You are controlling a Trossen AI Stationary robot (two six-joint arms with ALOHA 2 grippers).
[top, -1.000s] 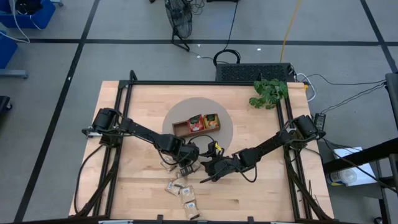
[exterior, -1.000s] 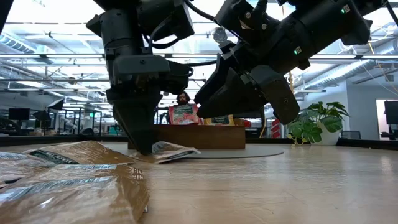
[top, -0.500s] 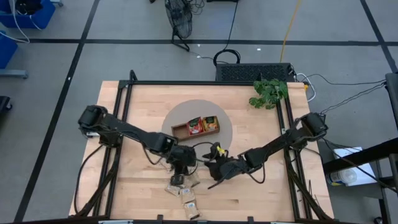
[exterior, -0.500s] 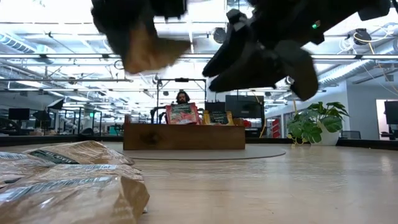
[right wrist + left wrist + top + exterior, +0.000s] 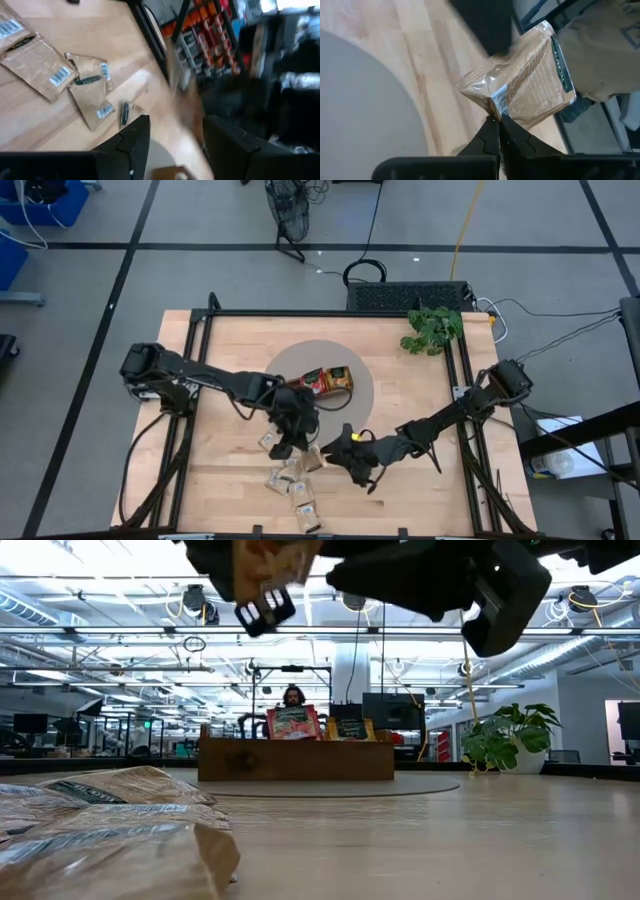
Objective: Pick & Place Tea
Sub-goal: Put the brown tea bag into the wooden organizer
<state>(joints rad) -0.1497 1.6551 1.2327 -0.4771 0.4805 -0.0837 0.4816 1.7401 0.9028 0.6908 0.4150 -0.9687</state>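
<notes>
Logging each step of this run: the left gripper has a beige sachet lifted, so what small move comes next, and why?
Probably hold it for the right gripper to take: the left gripper is shut on a beige sachet, held clear of the table.

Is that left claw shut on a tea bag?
Yes. The left gripper has its jaws pinched on a beige sachet, lifted off the table.

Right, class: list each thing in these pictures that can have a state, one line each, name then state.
left gripper: shut on a beige sachet, lifted clear of the table.
right gripper: open, holding nothing, well above the table.
loose beige sachets: lying flat on the table near its front edge.
wooden tray: on the grey round mat, with red and yellow sachets standing in it.
</notes>
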